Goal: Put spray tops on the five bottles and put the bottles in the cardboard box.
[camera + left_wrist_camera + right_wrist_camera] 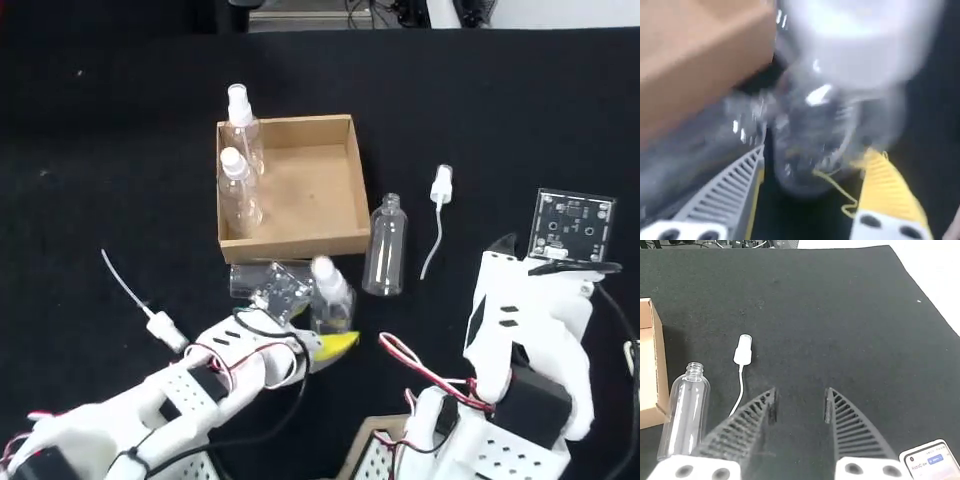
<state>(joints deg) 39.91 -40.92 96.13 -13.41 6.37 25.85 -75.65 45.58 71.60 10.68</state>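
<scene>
My left gripper (325, 330) is letting go of a clear bottle with a white spray top (328, 292), just in front of the cardboard box (345, 240). In the left wrist view that bottle (812, 150) sits between the grey finger and the yellow finger. Two capped bottles (240, 185) stand in the box's left side. An uncapped bottle (385, 245) lies right of the box, with a loose spray top (441, 185) beyond it. Another clear bottle (252, 280) lies against the box front. My right gripper (800, 405) is open over bare mat, near the uncapped bottle (685, 410) and the spray top (743, 350).
A second loose spray top with its long tube (160, 322) lies on the black mat left of my left arm. A phone (572, 225) lies at the right, beside the right arm. The box's right half (315, 180) holds nothing.
</scene>
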